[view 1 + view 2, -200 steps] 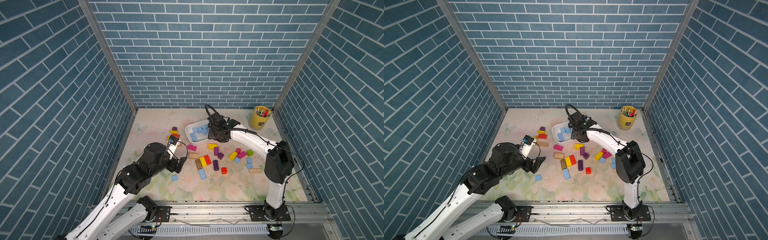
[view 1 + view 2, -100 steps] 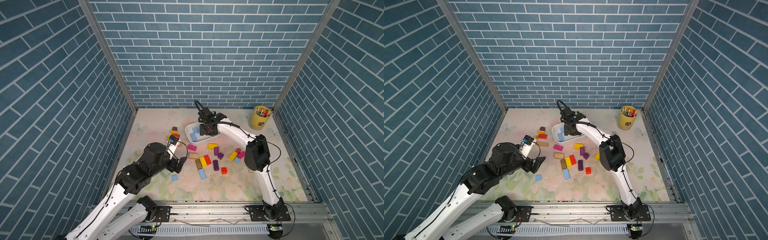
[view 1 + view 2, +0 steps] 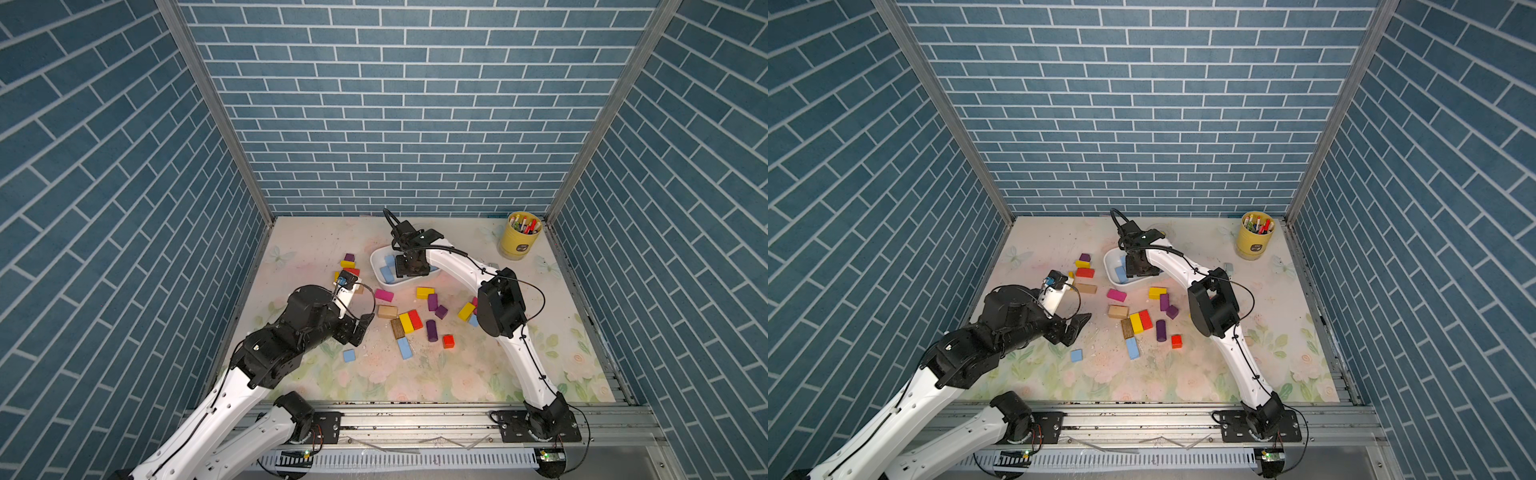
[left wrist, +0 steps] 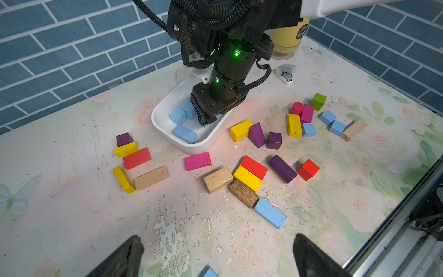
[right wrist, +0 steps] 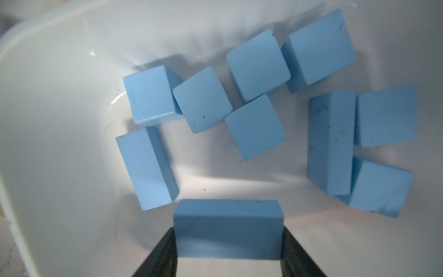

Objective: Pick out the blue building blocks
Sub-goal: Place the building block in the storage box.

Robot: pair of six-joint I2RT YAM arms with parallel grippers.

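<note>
The right gripper [image 5: 229, 242] is clamped on a blue brick [image 5: 227, 215], with its two dark fingers pressed against the brick's short ends. It holds the brick low over the white tray [image 5: 60, 72] at the far middle of the table. Beneath it, nine more blue building blocks [image 5: 255, 127], both cubes and bricks, lie on the tray floor, several of them touching. The left gripper [image 4: 217, 237] hovers over the near left of the floral table [image 3: 457, 374] with its jaws spread wide, grasping nothing. A small blue cube [image 3: 349, 355] lies on the table just beside it. A long blue block [image 4: 269, 213] lies near the middle, just beside a dark wooden block [image 4: 243, 193]. Three loose blue cubes [image 4: 328, 117] sit farther right among coloured blocks. A yellow cup [image 3: 519, 243] stands in the far right corner.
</note>
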